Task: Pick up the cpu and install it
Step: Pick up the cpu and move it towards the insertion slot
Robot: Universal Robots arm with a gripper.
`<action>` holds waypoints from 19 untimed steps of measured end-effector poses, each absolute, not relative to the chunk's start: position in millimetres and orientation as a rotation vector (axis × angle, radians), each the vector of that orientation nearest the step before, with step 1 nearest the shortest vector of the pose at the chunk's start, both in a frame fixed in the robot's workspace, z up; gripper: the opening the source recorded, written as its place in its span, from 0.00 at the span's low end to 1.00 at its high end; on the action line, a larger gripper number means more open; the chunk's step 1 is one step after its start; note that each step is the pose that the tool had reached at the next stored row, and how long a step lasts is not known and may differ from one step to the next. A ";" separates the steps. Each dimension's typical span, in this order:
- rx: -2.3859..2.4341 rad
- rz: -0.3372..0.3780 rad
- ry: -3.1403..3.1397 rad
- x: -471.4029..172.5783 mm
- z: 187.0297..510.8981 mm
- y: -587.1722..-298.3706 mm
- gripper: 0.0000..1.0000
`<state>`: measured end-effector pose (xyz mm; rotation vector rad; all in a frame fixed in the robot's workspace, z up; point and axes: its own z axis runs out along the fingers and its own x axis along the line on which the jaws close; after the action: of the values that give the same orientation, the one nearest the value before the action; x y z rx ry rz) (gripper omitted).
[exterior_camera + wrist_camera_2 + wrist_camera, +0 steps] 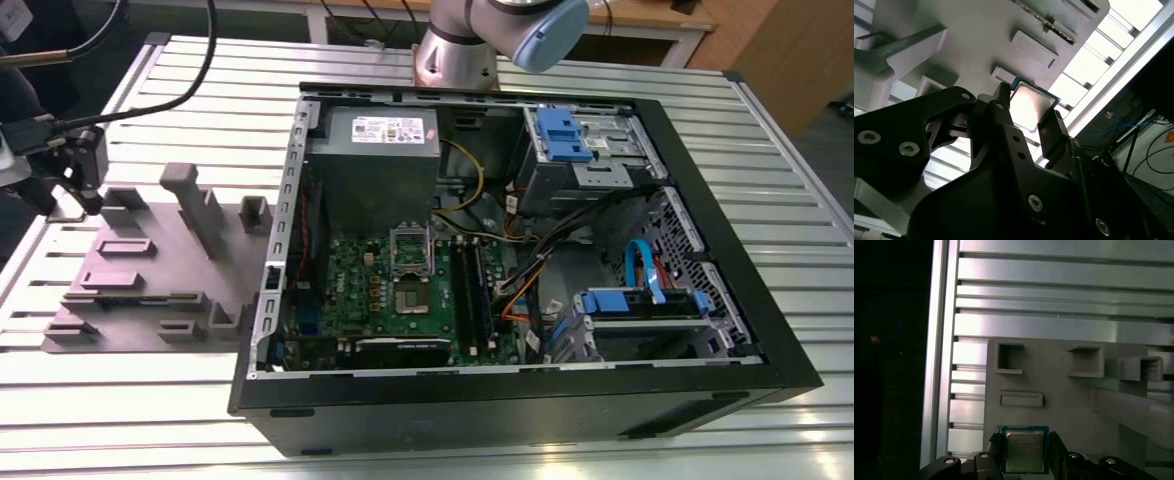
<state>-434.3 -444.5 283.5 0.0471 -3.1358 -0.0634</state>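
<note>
The cpu (1024, 450) is a small square chip with a silvery top and a blue-green rim. It sits between my gripper's (1025, 456) two black fingers, which press against its opposite edges. In the second wrist view the cpu (1032, 104) is held the same way by the gripper (1029, 111), just over the grey fixture plate (979, 35). In the exterior view the gripper (80, 195) hangs over the far left corner of that plate (147, 270). The green motherboard (400, 300) lies inside the open computer case, its socket (411, 298) uncovered.
The black computer case (534, 400) lies open on the slatted metal table (120, 400), to the exterior view's right of the fixture plate. Upright grey posts (187, 205) rise from the plate. A grey power supply box (380, 150), cables and blue drive brackets (641, 300) crowd the case.
</note>
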 end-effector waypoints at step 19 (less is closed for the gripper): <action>0.047 -0.063 -3.128 -434.0 298.4 -444.5 0.47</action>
<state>-434.0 -444.5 298.4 0.0467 -3.1277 -0.0633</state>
